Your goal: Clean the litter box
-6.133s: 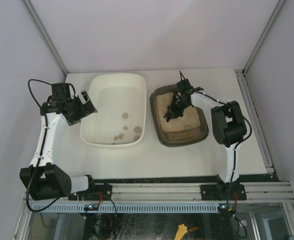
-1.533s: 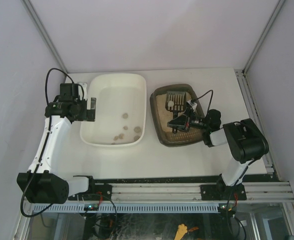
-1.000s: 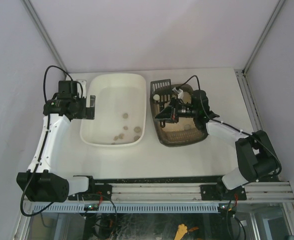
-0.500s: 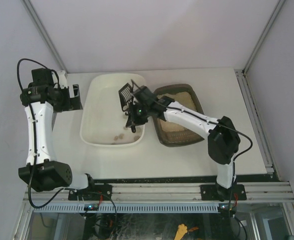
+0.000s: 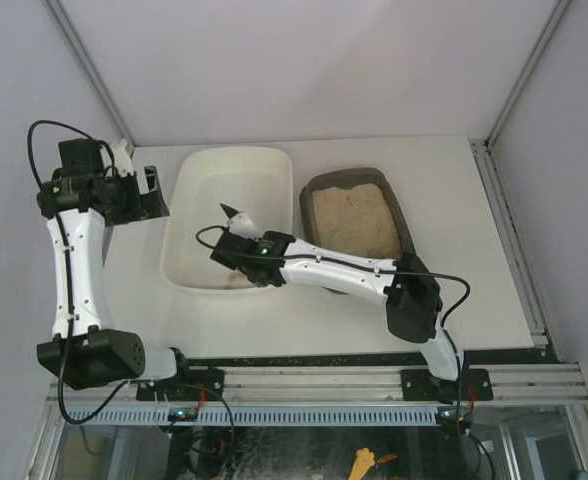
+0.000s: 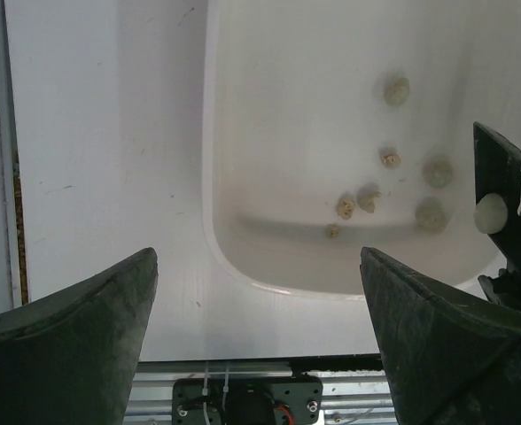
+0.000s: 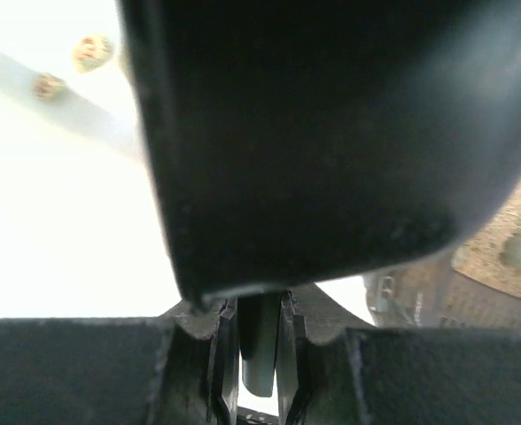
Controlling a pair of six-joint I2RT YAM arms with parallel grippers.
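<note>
The litter box [image 5: 355, 214], a dark tray of beige sand, lies right of the white tub [image 5: 210, 170]; its corner shows in the right wrist view [image 7: 500, 257]. My right gripper [image 5: 238, 246] reaches across into the tub and is shut on the handle [image 7: 260, 345] of a black scoop [image 5: 233, 215]. The scoop's blade [image 7: 331, 133] fills the right wrist view. In the left wrist view the scoop [image 6: 509, 204] enters from the right with a pale clump [image 6: 489, 213] on it. My left gripper [image 5: 142, 195] hangs open left of the tub, nothing between its fingers [image 6: 66, 345].
Several pale clumps [image 6: 368, 197] lie on the white tub's floor [image 6: 287, 133]; two of these clumps [image 7: 92, 50] show in the right wrist view. The aluminium rail [image 5: 314, 383] with the arm bases runs along the near edge. Walls close in left, right and behind.
My right arm has swung the scoop from the litter box to over the white tub, then nearer to me. The left arm has barely shifted and stays open.
</note>
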